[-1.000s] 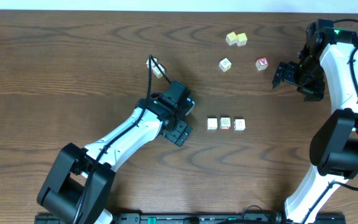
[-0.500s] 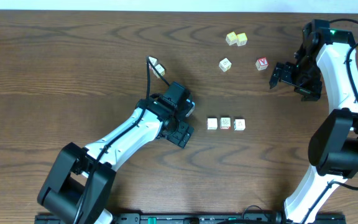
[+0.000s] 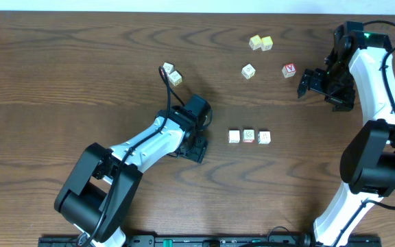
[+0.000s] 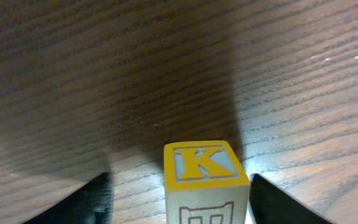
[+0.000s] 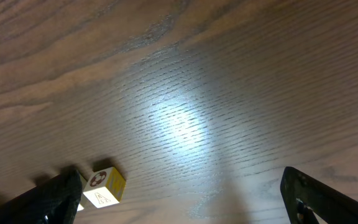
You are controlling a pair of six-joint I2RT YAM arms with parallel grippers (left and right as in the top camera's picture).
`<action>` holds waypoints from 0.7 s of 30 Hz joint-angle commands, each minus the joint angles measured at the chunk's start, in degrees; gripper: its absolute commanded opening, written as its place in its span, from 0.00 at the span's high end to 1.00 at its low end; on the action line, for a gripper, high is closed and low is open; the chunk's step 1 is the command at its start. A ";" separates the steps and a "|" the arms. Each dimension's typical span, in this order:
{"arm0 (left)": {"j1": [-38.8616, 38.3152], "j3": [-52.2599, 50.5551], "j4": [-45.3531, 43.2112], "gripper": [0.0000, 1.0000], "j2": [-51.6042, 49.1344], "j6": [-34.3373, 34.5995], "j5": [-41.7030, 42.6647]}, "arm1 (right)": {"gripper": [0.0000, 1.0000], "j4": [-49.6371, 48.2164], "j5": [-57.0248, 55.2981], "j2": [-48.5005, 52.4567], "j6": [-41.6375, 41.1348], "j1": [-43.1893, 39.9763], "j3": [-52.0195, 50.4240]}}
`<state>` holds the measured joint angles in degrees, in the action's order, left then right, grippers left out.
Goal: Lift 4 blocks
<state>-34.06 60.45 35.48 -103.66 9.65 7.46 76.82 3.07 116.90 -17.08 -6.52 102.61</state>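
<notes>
Upper left on the table (image 3: 60, 89): a pair of pale cubes (image 3: 171, 73), close together. Below and right of them, left tool (image 3: 196, 147) low over the wood, fingers (image 4: 98, 199) apart around the K block (image 4: 207, 186); block upright on the table, a gap on one side, the other finger just beside it, not clamped. Further right, row of three blocks (image 3: 249, 136), side by side. Above those, single pale block (image 3: 248, 71), two yellowish cubes (image 3: 260, 43), red-letter cube (image 3: 289, 69). Far right, right tool (image 3: 305, 82) spread wide, empty.

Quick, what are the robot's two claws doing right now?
Left gripper: open, straddling a pale wooden cube with a yellow K, not clamped.
Right gripper: open, empty.
</notes>
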 commanded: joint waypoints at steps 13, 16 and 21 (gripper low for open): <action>0.07 -0.66 -8.24 0.66 -0.46 24.90 0.11 | 0.01 -0.11 0.22 -1.77 0.90 0.31 -0.31; 0.07 -0.66 -10.14 0.72 -0.46 29.46 1.07 | 0.01 -0.07 0.22 -1.77 0.92 0.31 -0.31; 0.26 -0.66 -10.12 0.64 -0.46 29.03 0.44 | 0.01 -0.09 0.22 -1.77 0.92 0.31 -0.28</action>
<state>-34.06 60.36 25.41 -103.66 35.75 8.21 76.82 3.07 116.90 -17.08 -6.52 102.56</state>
